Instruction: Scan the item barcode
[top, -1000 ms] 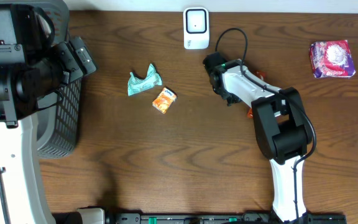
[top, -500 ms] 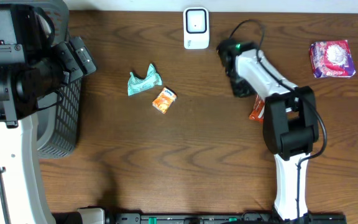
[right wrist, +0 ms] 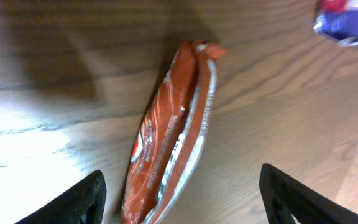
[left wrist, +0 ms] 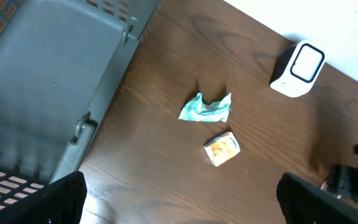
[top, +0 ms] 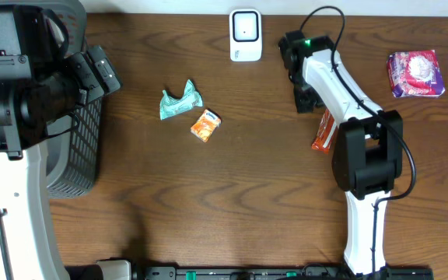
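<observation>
Item: red foil packet (right wrist: 169,143), flat on worktop (right wrist: 278,124) between fingers of my R claw (right wrist: 182,186), spread wide, empty; L claw (left wrist: 179,193) likewise; I'd judge it light, crinkly, slippery, so pinch across mid-body, not the seams.

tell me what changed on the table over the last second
The right gripper swung from mid-table toward the back right, ending up beside the scanner. Its jaws opened, leaving the red-orange packet lying on the table beneath them. The green wrapper, small orange box, purple pack and left gripper stayed as they were.
</observation>
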